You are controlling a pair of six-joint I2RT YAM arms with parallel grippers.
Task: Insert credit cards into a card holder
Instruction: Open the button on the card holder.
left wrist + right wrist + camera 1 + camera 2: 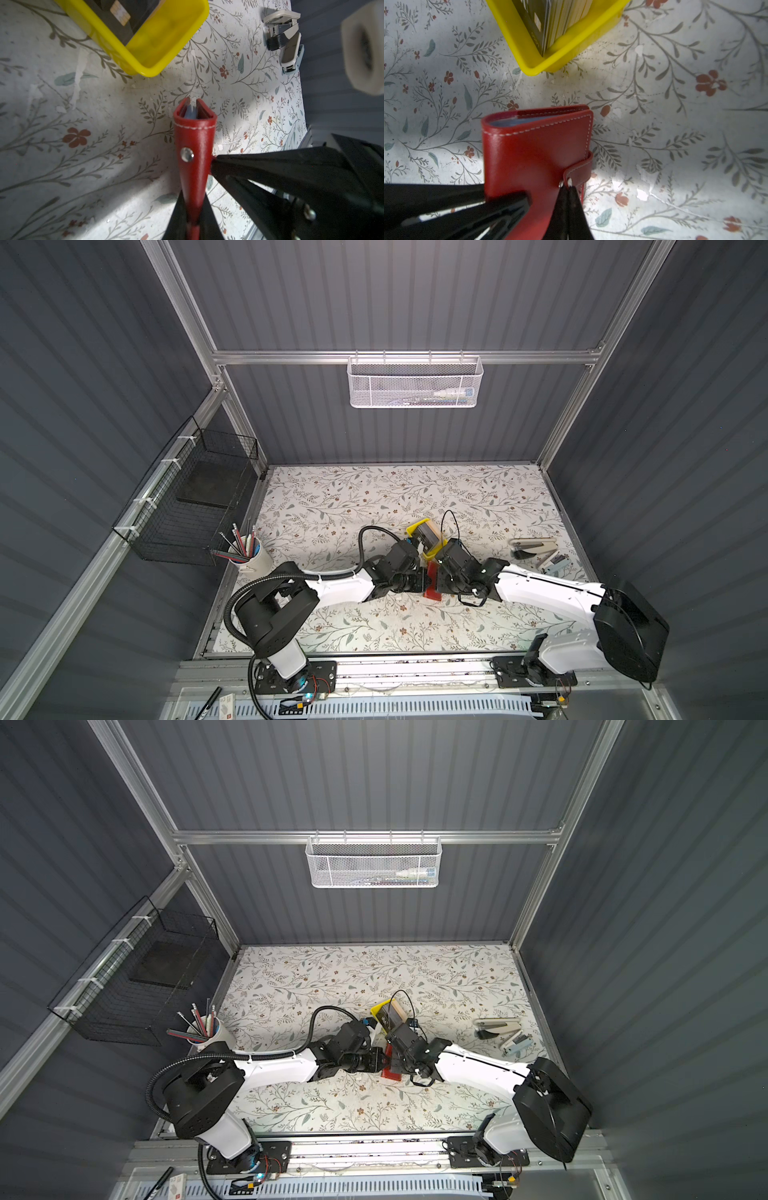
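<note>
The red card holder (432,583) (390,1067) stands on edge on the floral table between my two arms, closed, with bluish sleeves showing at its end (190,113). My left gripper (193,197) (422,581) is shut on the card holder (194,145) at its near edge. My right gripper (568,188) (436,572) is shut, its tips pinching the snap strap (579,168) on the cover of the card holder (533,149). The credit cards (428,534) (392,1013) (122,14) (550,18), dark and tan, stand packed in a yellow tray just behind.
The yellow tray (414,527) (170,52) (571,49) sits close behind the grippers. Two staplers (534,549) (284,35) lie at the right. A pen cup (253,558) stands at the left edge. A black wire basket (199,497) and a white mesh basket (415,381) hang on the walls.
</note>
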